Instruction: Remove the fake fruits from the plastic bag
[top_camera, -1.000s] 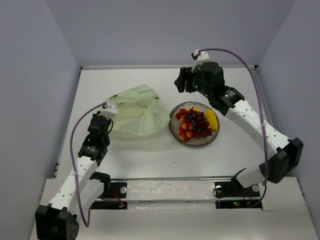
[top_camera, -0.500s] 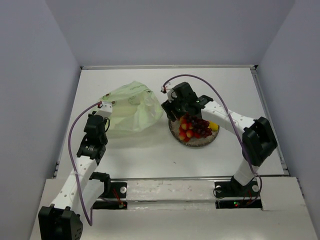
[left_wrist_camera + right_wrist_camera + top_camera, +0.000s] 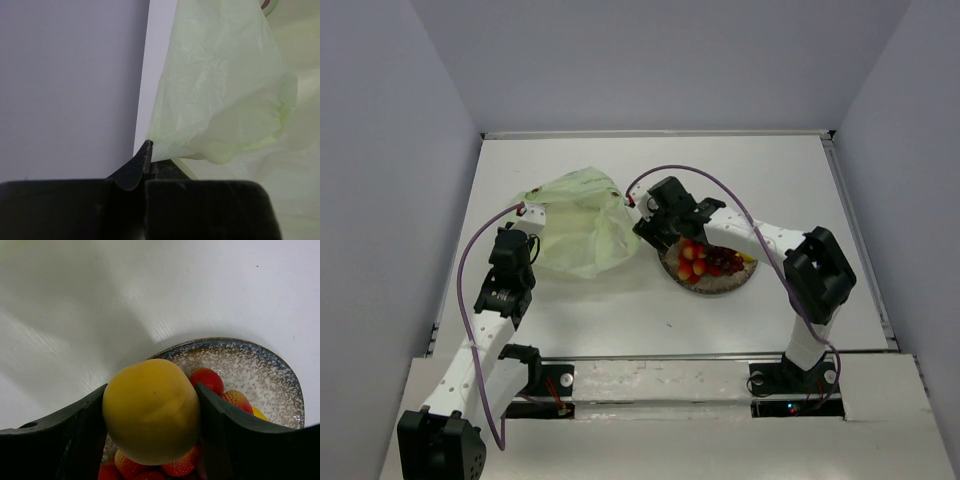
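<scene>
Now: round fruit held at plate rim

Right gripper [image 3: 150, 390] clamped on round yellow-orange fruit [image 3: 150, 412], at left rim of speckled plate [image 3: 250, 365]. Strawberries [image 3: 207, 379] and grape bunch [image 3: 725, 260] lie on plate; yellow sliver behind the arm is probably the banana [image 3: 748, 257]. Left gripper [image 3: 146, 150] pinched tight on plastic bag [image 3: 220, 100] edge, bag just left of plate.
</scene>
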